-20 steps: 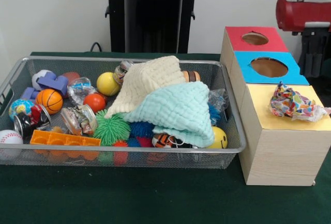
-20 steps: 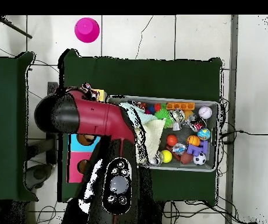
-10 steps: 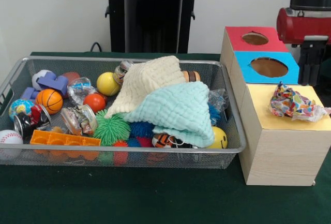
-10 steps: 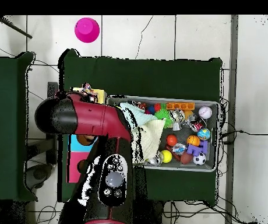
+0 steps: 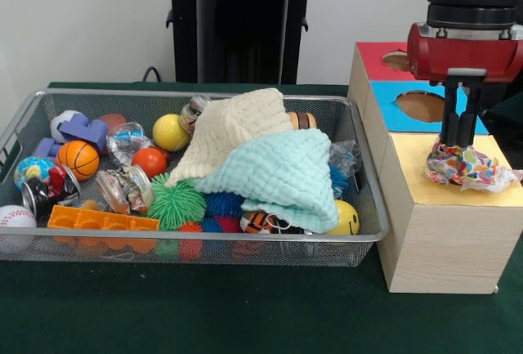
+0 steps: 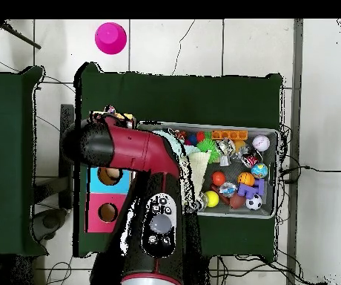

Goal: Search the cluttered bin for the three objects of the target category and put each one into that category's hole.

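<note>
A wrinkly wad of clear film with multicoloured bits (image 5: 467,166) lies on the yellow top (image 5: 413,166) of the near wooden box and hides its hole. My gripper (image 5: 459,145) hangs straight down over it, fingers close together, tips touching the wad's top left. Two more clear film wads (image 5: 125,189) (image 5: 127,140) lie in the left half of the wire mesh bin (image 5: 196,239). In the overhead view the red arm (image 6: 133,152) covers the yellow box; the wad's edge (image 6: 112,113) shows beside it, left of the bin (image 6: 278,174).
A cream cloth (image 5: 237,123) and a mint cloth (image 5: 282,170) cover the bin's middle and right. Balls, spiky balls and an orange block (image 5: 102,221) lie around them. The blue-topped box (image 5: 388,107) and red-topped box (image 5: 374,56) stand behind the yellow one. A pink cup (image 6: 110,37) stands on the floor.
The arm has swung in from the right and come down over the yellow box until the gripper touches the wad. The wad and the bin's contents have not moved.
</note>
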